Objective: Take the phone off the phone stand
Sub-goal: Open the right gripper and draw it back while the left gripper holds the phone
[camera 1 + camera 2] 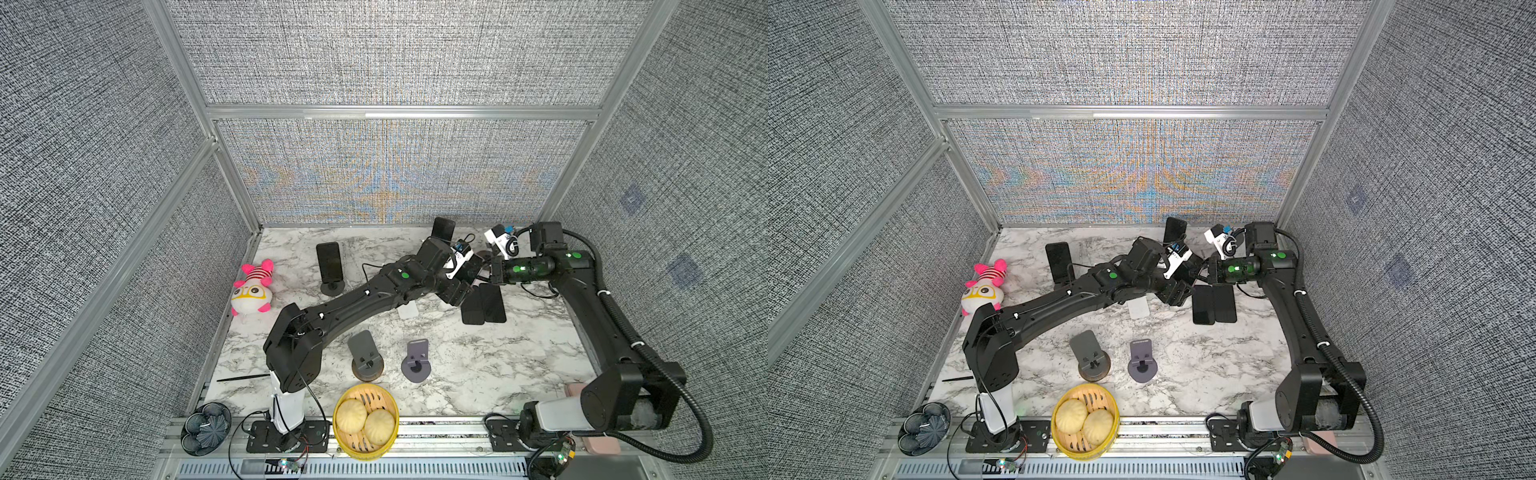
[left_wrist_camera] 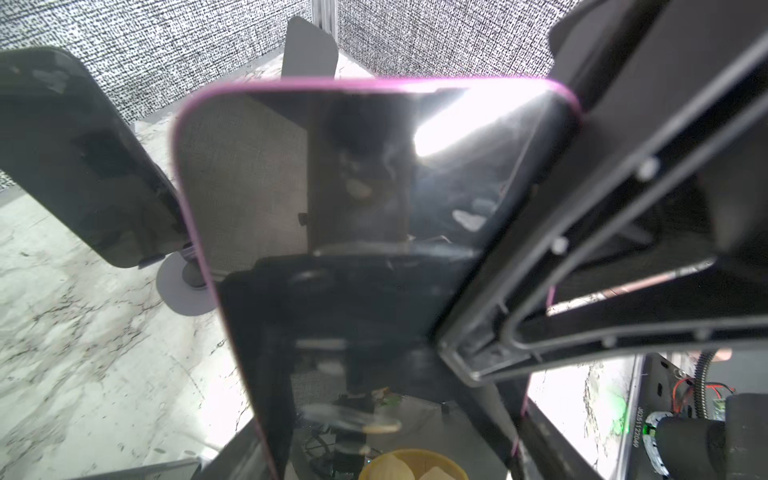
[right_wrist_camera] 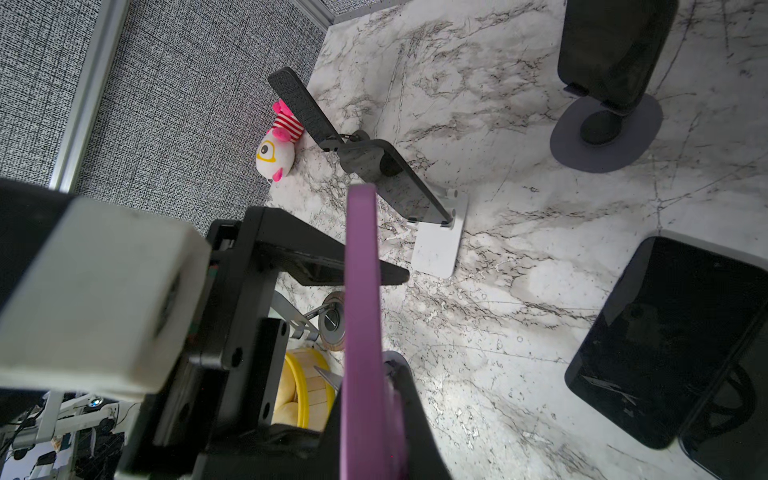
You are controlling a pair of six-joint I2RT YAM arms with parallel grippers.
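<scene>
A phone (image 2: 374, 208) with a purple rim and a dark glossy screen is held up above the marble table (image 1: 478, 374) at the back right. My left gripper (image 2: 382, 415) is shut on its two long edges. My right gripper (image 3: 365, 386) is shut on it too, seen edge-on as a purple strip (image 3: 361, 270). In both top views the left gripper (image 1: 460, 282) (image 1: 1183, 282) and right gripper (image 1: 492, 272) (image 1: 1210, 274) meet tip to tip and hide the phone. A grey phone stand (image 2: 309, 45) rises behind the phone's top edge; I cannot tell whether they touch.
Two dark phones (image 1: 484, 303) lie flat just in front of the grippers. Other phones lean on stands at the back (image 1: 442, 228) and back left (image 1: 330, 262). Two empty stands (image 1: 365, 353) (image 1: 417, 359), a bun steamer (image 1: 365, 419) and a plush toy (image 1: 253, 289) occupy the front and left.
</scene>
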